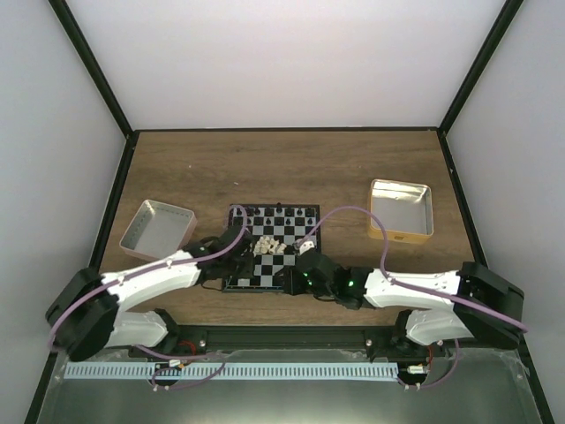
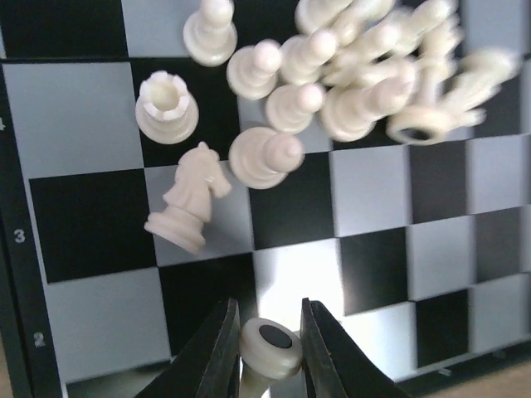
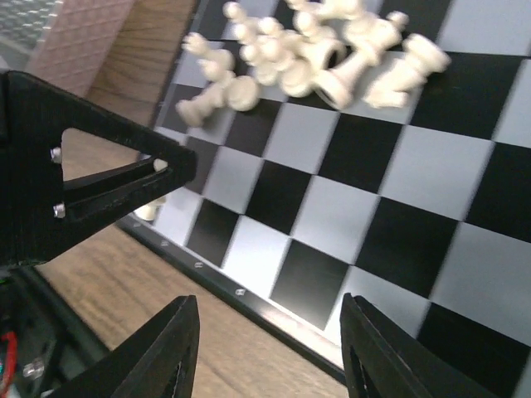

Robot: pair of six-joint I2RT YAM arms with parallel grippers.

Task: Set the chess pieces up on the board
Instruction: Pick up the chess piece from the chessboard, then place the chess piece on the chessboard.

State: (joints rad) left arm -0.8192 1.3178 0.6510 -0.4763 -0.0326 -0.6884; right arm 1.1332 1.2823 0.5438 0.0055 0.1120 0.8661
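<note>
The small chequered board point(image 1: 291, 231) lies mid-table. Black pieces point(image 1: 281, 213) stand along its far rows. A heap of cream-white pieces point(image 1: 269, 247) lies near its middle, seen also in the left wrist view point(image 2: 348, 75) and the right wrist view point(image 3: 315, 50). My left gripper point(image 2: 270, 348) is shut on a white piece point(image 2: 270, 344), its felted base facing the camera, above the board's near-left squares. A white knight point(image 2: 189, 199) lies on its side and a rook point(image 2: 168, 106) stands nearby. My right gripper point(image 3: 270, 348) is open and empty over the board's near edge point(image 3: 241, 292).
A pinkish tin tray point(image 1: 157, 230) sits left of the board. A gold-rimmed square tin point(image 1: 401, 210) sits at the right. The left arm's black finger point(image 3: 99, 178) reaches into the right wrist view at the left. Black frame posts border the table.
</note>
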